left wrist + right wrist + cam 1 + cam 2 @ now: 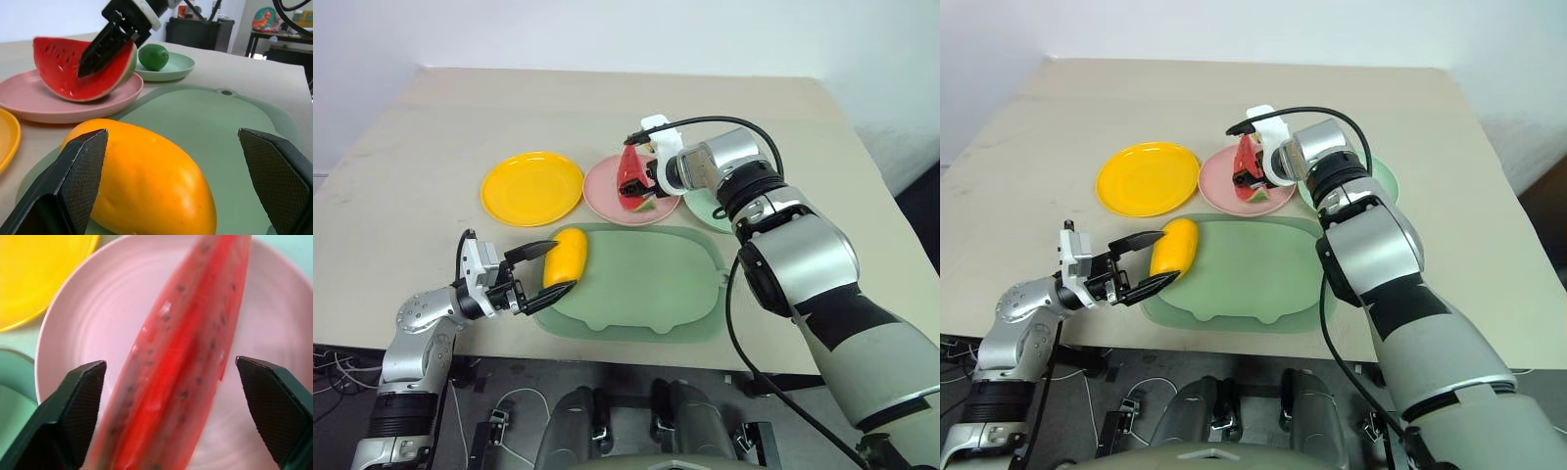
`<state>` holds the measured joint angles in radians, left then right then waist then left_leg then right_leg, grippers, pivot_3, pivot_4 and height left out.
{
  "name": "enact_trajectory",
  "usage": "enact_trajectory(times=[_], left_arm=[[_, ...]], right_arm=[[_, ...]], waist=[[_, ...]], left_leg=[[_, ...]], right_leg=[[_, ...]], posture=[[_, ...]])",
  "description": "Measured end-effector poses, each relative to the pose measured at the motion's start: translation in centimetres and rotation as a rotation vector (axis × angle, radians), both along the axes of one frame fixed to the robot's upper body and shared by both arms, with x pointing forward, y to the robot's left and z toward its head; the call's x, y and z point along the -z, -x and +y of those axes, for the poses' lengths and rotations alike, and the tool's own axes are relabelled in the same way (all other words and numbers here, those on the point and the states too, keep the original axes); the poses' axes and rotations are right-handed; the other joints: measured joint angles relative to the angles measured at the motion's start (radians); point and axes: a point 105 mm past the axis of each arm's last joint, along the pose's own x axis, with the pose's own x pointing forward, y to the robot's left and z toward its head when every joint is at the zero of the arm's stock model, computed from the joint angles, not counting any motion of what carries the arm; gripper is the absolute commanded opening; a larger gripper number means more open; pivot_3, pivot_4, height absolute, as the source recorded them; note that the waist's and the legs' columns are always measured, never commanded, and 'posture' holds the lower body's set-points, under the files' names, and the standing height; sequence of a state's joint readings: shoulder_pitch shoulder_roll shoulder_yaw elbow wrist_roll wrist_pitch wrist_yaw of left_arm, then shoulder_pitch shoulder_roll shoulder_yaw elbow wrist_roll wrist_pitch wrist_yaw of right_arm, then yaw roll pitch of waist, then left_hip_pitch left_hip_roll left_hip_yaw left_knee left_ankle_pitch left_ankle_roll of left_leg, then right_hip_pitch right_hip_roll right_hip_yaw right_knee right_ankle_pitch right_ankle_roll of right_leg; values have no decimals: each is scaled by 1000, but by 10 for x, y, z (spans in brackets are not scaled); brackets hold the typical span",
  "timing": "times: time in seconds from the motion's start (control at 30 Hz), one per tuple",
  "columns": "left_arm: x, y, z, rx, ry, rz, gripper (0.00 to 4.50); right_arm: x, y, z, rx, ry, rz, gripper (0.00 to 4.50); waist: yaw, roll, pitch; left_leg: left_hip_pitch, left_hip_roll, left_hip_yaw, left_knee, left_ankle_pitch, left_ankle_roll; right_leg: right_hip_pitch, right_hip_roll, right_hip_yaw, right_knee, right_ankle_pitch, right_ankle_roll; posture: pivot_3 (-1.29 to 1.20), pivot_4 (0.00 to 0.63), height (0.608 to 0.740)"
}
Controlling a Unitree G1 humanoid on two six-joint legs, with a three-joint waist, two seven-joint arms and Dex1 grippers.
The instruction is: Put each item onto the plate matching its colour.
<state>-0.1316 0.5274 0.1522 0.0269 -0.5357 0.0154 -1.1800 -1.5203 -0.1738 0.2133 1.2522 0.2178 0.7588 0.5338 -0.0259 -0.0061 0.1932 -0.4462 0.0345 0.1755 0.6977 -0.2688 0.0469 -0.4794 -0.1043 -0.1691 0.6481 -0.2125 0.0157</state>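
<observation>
A beige table (431, 137) is carrying three round plates in a row, with a large pale green mat (636, 284) lying in front of them.

The right arm is stretching forward over the table, its wrist bending down and to the left so that the right gripper (631, 176) is hanging over the pink plate (602, 191). Its jaws are standing spread wide, one finger on each side of the watermelon wedge (181, 357) without pinching it. The wedge is sitting on the pink plate on its green rind, its thin red edge pointing up and its long axis running along the gap between the fingers.

The left arm is staying low near the table's front edge, forearm level, with the left gripper (546, 269) pointing to the right. Its jaws are open around the near end of the yellow mango (566, 257), not pressing on it. The mango is lying on the left end of the mat, its long axis running from the gripper towards the far side of the table.

The yellow plate (530, 188) is sitting at the left of the row. The mint green plate (168, 71) is at the right, holding the small dark green ball (153, 56).

Counted: three plates, three toy foods, one mat, two grippers.
</observation>
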Motion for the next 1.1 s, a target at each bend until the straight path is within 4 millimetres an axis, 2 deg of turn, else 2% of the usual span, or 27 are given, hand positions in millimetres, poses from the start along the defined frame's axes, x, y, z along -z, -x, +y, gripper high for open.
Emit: enact_trajectory(times=[0.27,0.4,0.5,0.57,0.6,0.67,0.8,0.87,1.0,1.1], left_arm=[[0,0,0,12,1,-6,4500],[-1,-3,2,7,6,-10,4500],[-5,-7,5,-13,37,-6,4500],[-10,-10,8,-34,65,-6,4500],[-12,-10,10,-43,72,-5,4500],[-13,-11,13,-56,86,4,4500],[-15,-11,13,-62,83,1,4500],[-17,-12,14,-88,84,-1,4500],[-25,-12,9,-122,88,-2,4500],[-27,-10,6,-126,85,13,4500]], right_arm=[[-34,3,0,-44,-61,-27,4472],[-74,10,-12,-87,-125,-128,4472],[-93,24,-24,-122,-227,-276,4472],[-90,34,-38,-98,-264,-405,4472],[-81,41,-46,-95,-265,-422,4472],[-67,51,-57,-93,-256,-413,4472],[-59,83,-77,-160,-302,-453,4472],[-49,101,-93,-197,-301,-455,4472],[-30,119,-107,-257,-276,-447,4472],[-32,128,-107,-302,-311,-477,4472]], waist=[[-12,0,0],[-13,0,0],[-12,-1,-1],[-10,-1,-1],[-9,-1,-1],[-11,0,0],[-11,-1,0],[-3,-1,0],[6,-1,0],[9,-1,0]], left_leg=[[0,0,0,0,0,0],[-1,0,-1,0,0,0],[0,-1,-1,-1,0,0],[0,-1,-1,-1,0,0],[0,-1,-1,-1,0,0],[0,-1,-1,0,0,0],[1,-1,-1,-1,0,0],[1,-1,-1,-1,0,0],[3,-1,-1,-1,-3,5],[3,-1,-1,-1,-3,5]], right_leg=[[0,-1,0,0,0,0],[0,-2,0,-1,0,0],[0,-2,0,-1,0,0],[1,-2,0,0,0,0],[1,-2,0,0,0,0],[1,-2,0,0,0,0],[1,-2,0,-1,0,0],[2,-2,0,-2,0,0],[3,-2,0,-2,-2,4],[3,-2,0,-2,-2,4]], posture=[[0,150,696],[0,150,696],[0,150,696],[0,150,696],[0,150,696],[0,150,696],[0,150,696],[0,150,696],[0,150,696],[0,150,696]])
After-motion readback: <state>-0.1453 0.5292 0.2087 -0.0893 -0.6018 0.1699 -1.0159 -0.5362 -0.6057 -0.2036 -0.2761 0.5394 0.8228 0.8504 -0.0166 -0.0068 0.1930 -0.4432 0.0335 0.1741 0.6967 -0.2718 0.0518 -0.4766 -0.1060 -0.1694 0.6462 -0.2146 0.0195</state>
